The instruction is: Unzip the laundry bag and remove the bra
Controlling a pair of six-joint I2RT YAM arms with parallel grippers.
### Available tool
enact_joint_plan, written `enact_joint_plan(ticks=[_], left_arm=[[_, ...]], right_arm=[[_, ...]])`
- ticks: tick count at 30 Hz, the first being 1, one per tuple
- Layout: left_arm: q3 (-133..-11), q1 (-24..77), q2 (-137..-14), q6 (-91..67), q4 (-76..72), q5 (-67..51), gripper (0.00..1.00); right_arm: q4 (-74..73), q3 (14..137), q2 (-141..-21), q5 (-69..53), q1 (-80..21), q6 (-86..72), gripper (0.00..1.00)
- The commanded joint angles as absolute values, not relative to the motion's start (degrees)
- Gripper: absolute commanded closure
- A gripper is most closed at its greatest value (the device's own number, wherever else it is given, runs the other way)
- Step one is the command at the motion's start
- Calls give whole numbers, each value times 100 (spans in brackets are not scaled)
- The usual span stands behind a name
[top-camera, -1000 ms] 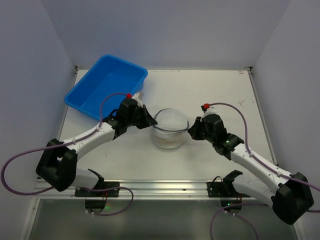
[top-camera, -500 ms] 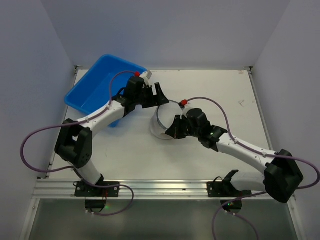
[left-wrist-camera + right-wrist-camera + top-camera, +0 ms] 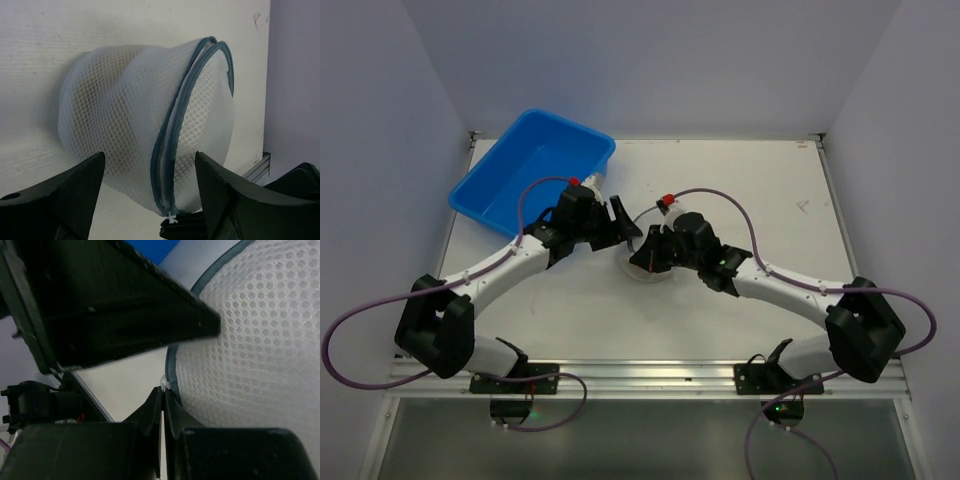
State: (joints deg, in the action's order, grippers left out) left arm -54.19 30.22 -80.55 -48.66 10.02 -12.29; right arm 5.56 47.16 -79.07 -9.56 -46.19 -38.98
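The laundry bag (image 3: 125, 115) stands on its base on the white table (image 3: 750, 190), its dark zipper band (image 3: 172, 145) running as a ring round its raised top. Through the mesh a dim yellowish-tan lump shows, the bra (image 3: 92, 95), inside the bag on the side away from the zipper.

The left gripper (image 3: 150, 156) faces the bag's mesh side with its jaws wide apart and nothing between them; I cannot tell whether they touch the mesh. The right gripper (image 3: 163, 390) is at the zipper ring, jaws pressed together on the small white zipper pull (image 3: 173, 218), which pokes out at their tips. Seen from above, the two grippers sit on opposite sides of the bag and hide most of it. A blue tub (image 3: 535, 165) stands beyond the bag, on the left gripper's side and clear of it.
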Motion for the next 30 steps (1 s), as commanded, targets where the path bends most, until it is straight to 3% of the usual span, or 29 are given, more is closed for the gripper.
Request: enact_joint_plan(ticks=[1,3,6,7,9,17,22,30], left_arm=[[-5230,3278,-7910,-5150,730,-1362,28],[-5212,3357,-7910,-5168,686,-1354,36],[-5142,3375,-7910,-5168,694,-1231,71],[-5098,3366,-7901,-5168,703,-1178,90],[-5098,3358,-7884,-5168,764,-1073,100],[-5071,3050,-7866,-5063,738,-1344,100],[-4914,2909,-7691,-4948,826,-1494,100],[-3711,3084,-6857,-5510,-173,-1767,100]], right_arm=[[896,4983,-7989,-809,-4693,-3902,100],[888,4975,-7998,-809,-4702,-3902,100],[748,4931,-7928,-748,-4711,-3850,100],[686,4887,-7832,-712,-4711,-3824,100],[397,4817,-7700,-607,-4711,-3718,100],[-877,3929,-6769,-613,-4536,-3498,100],[-1730,3744,-6723,-949,-3501,-3313,100],[-1372,4323,-7180,-1133,-3120,-2972,100]])
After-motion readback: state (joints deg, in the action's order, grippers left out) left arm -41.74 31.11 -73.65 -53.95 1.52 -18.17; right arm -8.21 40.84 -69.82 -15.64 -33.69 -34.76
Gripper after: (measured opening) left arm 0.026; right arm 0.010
